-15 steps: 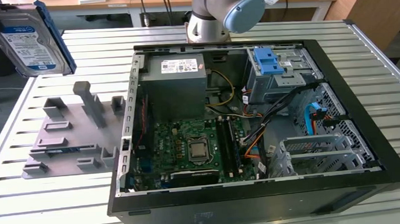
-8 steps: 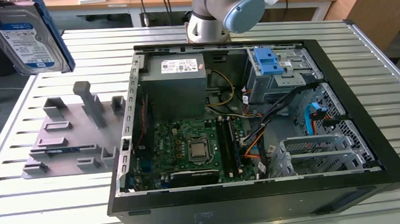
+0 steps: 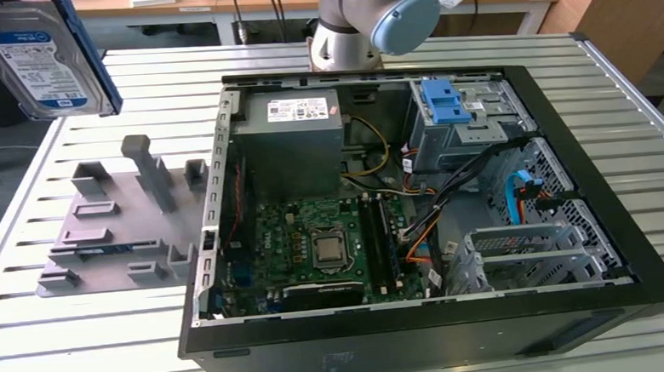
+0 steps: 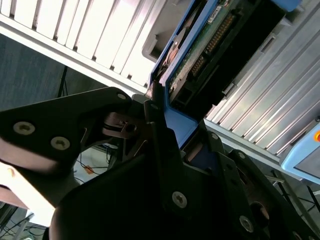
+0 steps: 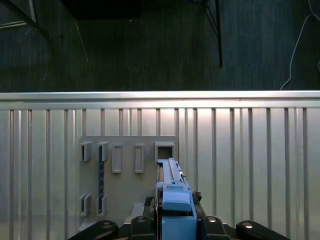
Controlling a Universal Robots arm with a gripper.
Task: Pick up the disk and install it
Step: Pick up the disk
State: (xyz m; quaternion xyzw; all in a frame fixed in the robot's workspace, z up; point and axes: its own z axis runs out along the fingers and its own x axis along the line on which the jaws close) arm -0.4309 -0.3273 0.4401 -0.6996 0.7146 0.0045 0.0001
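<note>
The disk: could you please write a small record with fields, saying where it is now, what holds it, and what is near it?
disk: held in the air, at the exterior view's upper left
gripper: shut on the disk's blue rail
holder plate: grey, on the table, at the exterior view's left of the computer case
computer case: open, disk not inside

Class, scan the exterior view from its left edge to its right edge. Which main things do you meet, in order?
disk → grey plastic rack → power supply box → blue latch
</note>
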